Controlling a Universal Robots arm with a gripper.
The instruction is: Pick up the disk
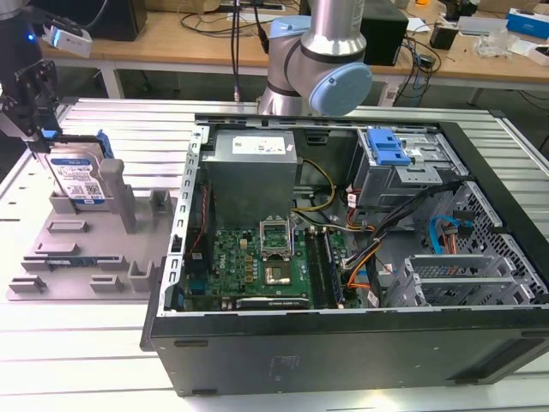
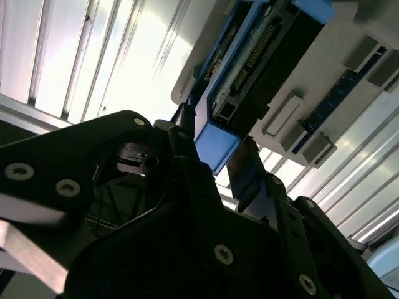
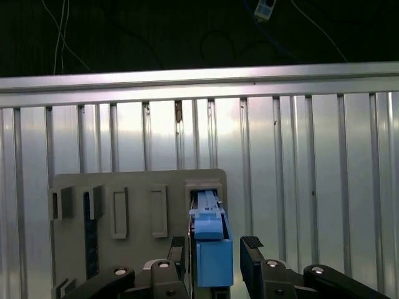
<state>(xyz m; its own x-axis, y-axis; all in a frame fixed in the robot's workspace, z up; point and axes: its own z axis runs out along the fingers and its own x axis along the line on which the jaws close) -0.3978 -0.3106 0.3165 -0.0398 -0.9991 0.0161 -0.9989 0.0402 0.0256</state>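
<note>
First wrist view: disk [image 3: 211, 252] upright btwn gripper [image 3: 214, 242] fingers; jaws apart, not clamped.

Gripper [image 1: 39, 137] at upright disk [image 1: 77, 178]
Disk stands in grey fixture [image 1: 77, 257] directly beneath gripper; open computer case [image 1: 343, 352] sits well off, toward the exterior view's right.

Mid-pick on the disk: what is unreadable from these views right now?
Exterior view: the lower edge of the disk, sunk in a slot of the grey holder.
First wrist view: the disk's flat faces, since it stands edge-on; the body of the gripper, cut off by the picture edge.
Second wrist view: a small part of the disk, behind the gripper's fingers.
</note>
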